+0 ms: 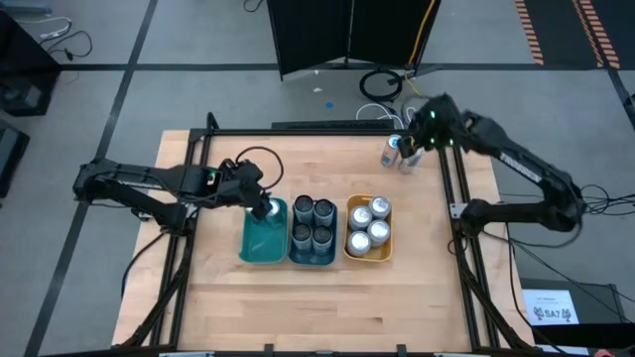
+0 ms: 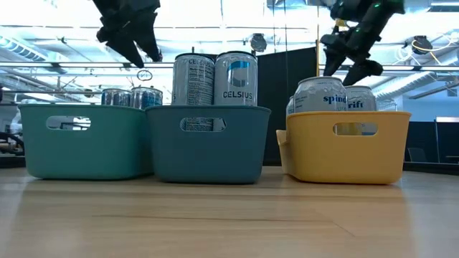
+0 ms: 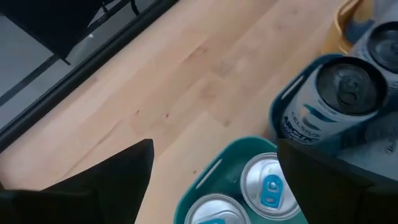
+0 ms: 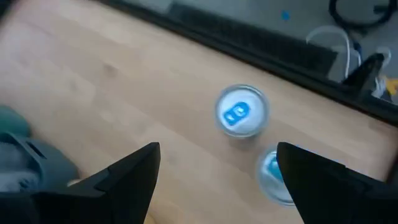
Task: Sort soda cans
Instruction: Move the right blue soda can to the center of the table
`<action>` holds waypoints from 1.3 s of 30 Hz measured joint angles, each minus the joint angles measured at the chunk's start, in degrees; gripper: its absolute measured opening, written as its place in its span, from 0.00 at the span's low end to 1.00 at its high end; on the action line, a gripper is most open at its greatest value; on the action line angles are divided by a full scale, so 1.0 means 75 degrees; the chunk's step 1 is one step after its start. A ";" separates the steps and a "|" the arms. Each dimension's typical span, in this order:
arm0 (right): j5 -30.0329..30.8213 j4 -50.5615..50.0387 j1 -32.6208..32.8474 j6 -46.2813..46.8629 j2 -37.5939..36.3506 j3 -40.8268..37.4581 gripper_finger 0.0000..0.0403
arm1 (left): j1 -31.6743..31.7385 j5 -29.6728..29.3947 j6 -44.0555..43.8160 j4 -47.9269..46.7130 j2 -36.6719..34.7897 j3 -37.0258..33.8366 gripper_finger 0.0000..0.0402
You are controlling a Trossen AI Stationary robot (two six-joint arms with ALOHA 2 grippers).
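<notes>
While the left gripper (image 1: 263, 206) hangs open and empty over the teal tray (image 1: 252, 250), which holds two blue-tabbed cans (image 3: 268, 184), the cans look light, stiff and slick, best pinched across the round body. The grey tray (image 1: 313, 260) holds four dark-topped cans (image 1: 313, 223), the orange tray (image 1: 349, 243) four silver ones (image 1: 369, 225). The right gripper (image 1: 414, 139), open, hovers above two loose cans (image 4: 241, 111) near the far right edge.
</notes>
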 joint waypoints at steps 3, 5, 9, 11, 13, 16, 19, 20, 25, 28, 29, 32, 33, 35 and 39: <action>-0.0495 -0.1139 -0.0639 -0.0736 0.0919 0.0767 0.78 | 0.0112 0.0000 -0.0001 -0.0010 0.0000 -0.0004 0.87; -0.0529 -0.1859 -0.0935 -0.1174 0.1535 0.1249 0.78 | 0.0173 0.0004 -0.0001 -0.0010 0.0000 -0.0006 0.87; -0.0431 -0.2721 -0.1232 -0.1724 0.2355 0.1959 0.78 | 0.0236 0.0007 -0.0004 -0.0013 0.0000 -0.0006 0.87; -0.0431 -0.2830 -0.1288 -0.1846 0.2562 0.2093 0.78 | 0.0236 0.0006 -0.0004 -0.0013 0.0000 -0.0006 0.87; -0.0420 -0.2860 -0.1328 -0.1956 0.2658 0.2113 0.78 | 0.0233 0.0009 -0.0006 -0.0013 0.0000 -0.0008 0.87; -0.0067 -0.2888 -0.1332 -0.2298 0.2773 0.2113 0.78 | 0.0230 0.0015 -0.0008 -0.0016 0.0000 -0.0009 0.87; -0.0071 -0.2888 -0.1370 -0.2625 0.2853 0.2113 0.78 | 0.0230 0.0015 -0.0016 -0.0016 0.0000 -0.0009 0.87; -0.0072 -0.2886 -0.1380 -0.2716 0.2864 0.2110 0.78 | 0.0230 0.0015 -0.0024 -0.0016 0.0000 -0.0009 0.87; -0.0077 -0.2839 -0.1522 -0.2879 0.2873 0.1787 0.78 | 0.0230 0.0012 -0.0391 -0.0019 0.0000 -0.0009 0.87; -0.0069 -0.2689 -0.1559 -0.3045 0.2876 0.1535 0.78 | 0.0227 0.0012 -0.0562 -0.0027 0.0000 -0.0012 0.87; -0.0080 -0.2607 -0.1556 -0.3088 0.2876 0.1474 0.78 | 0.0230 0.0009 -0.0585 -0.0028 0.0000 -0.0012 0.87; -0.0141 -0.2382 -0.1550 -0.3136 0.2876 0.1327 0.78 | 0.0228 0.0009 -0.0590 -0.0028 0.0000 -0.0012 0.87; -0.0158 -0.2320 -0.1550 -0.3138 0.2874 0.1290 0.78 | 0.0230 0.0009 -0.0590 -0.0028 0.0000 -0.0012 0.87; -0.0156 -0.2269 -0.1550 -0.3188 0.2870 0.1209 0.78 | 0.0230 0.0006 -0.0590 -0.0028 0.0000 -0.0012 0.87; -0.0225 -0.2252 -0.1553 -0.3249 0.2861 0.1128 0.78 | 0.0228 0.0003 -0.0590 -0.0028 0.0000 -0.0012 0.87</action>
